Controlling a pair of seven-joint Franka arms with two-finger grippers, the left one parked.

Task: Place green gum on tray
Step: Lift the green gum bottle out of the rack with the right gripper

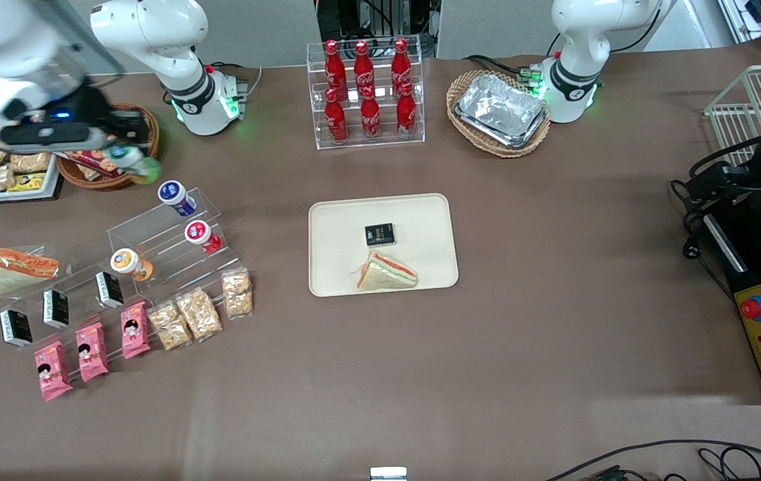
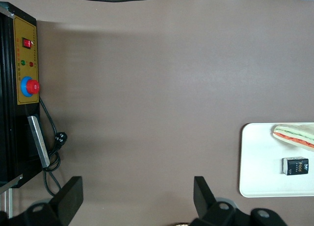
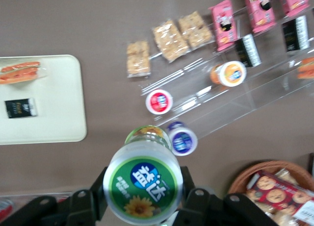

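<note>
The green gum (image 1: 136,166) is a light-green bottle whose white lid carries a dark green label (image 3: 143,182). My right gripper (image 1: 127,157) is shut on it and holds it in the air at the working arm's end of the table, above the upper step of the clear acrylic stand (image 1: 160,234). In the right wrist view the gripper (image 3: 143,192) has a black finger on each side of the bottle. The cream tray (image 1: 347,227) lies mid-table, well away from the gum; it also shows in both wrist views (image 3: 59,88) (image 2: 260,162). It holds a sandwich (image 1: 385,272) and a small black box (image 1: 379,234).
On the stand sit a blue-lidded bottle (image 1: 176,198), a red bottle (image 1: 201,234) and an orange bottle (image 1: 129,263), with snack packs nearer the camera. A wicker basket of biscuits (image 1: 146,133) is beside the gripper. A cola rack (image 1: 367,93) and foil trays (image 1: 500,110) stand farther back.
</note>
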